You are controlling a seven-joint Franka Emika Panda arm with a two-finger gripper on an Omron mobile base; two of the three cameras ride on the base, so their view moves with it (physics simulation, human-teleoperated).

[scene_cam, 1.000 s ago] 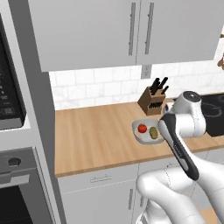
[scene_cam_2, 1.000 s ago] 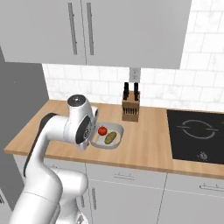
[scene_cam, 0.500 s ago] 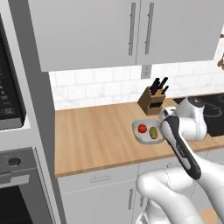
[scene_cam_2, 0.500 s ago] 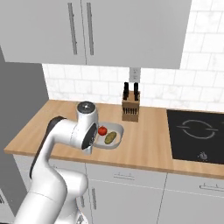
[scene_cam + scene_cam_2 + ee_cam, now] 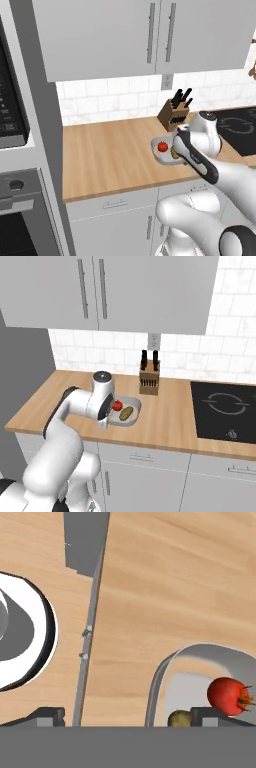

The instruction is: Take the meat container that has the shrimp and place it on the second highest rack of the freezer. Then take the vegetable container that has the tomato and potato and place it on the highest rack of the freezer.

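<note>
At the far left of the left base view we see the black-glass wall oven (image 5: 12,100), then the bare wooden counter (image 5: 110,155), and further right the vegetable container (image 5: 159,155) resting on that counter. Inside it lie the tomato (image 5: 162,146) and, beside it, the potato (image 5: 175,153), which the arm partly covers there. The right base view shows them more plainly: the tomato (image 5: 117,405) toward the left of the tray (image 5: 131,421), the potato (image 5: 125,413) to its right. Behind the tray stands the knife block (image 5: 149,384), and at the right the black cooktop (image 5: 225,411).

In the hand view the gripper (image 5: 127,716) hangs over the counter by the tray's rim (image 5: 157,682), its jaws spread wide with nothing between them; the tray's far edge is cut off, so we cannot quite judge how close the right fingertip (image 5: 215,716) sits to the tomato (image 5: 227,695).
</note>
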